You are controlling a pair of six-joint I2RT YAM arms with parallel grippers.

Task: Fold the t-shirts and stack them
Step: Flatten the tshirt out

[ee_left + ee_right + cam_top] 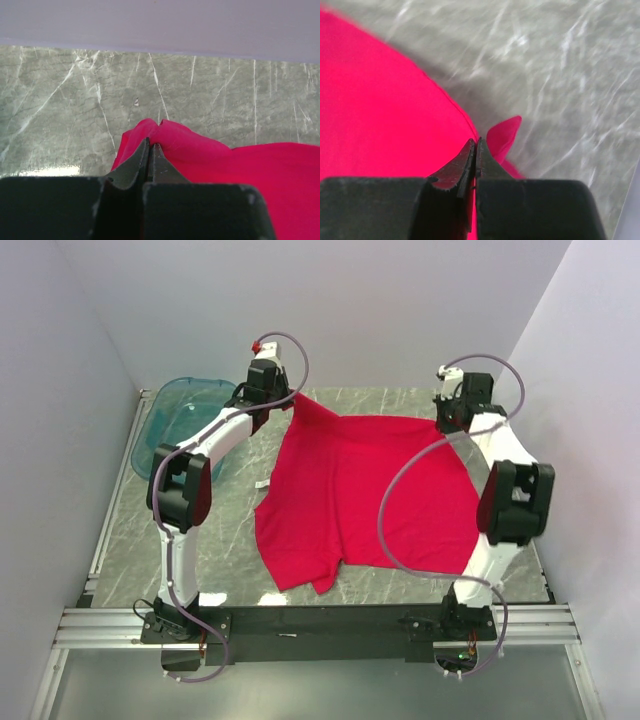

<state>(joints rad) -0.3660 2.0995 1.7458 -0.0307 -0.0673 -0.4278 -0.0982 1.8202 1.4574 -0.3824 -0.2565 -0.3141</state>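
The plain bright red t-shirt (360, 495) lies spread and rumpled across the middle of the grey marble table (230, 540). The left gripper (150, 145) has its jaws pressed together on one far corner of the cloth. The right gripper (474, 142) pinches the other far corner.

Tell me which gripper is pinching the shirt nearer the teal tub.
The left gripper: it pinches the far corner of the red t-shirt next to the teal tub, while the right gripper holds the other far corner, on the opposite side.
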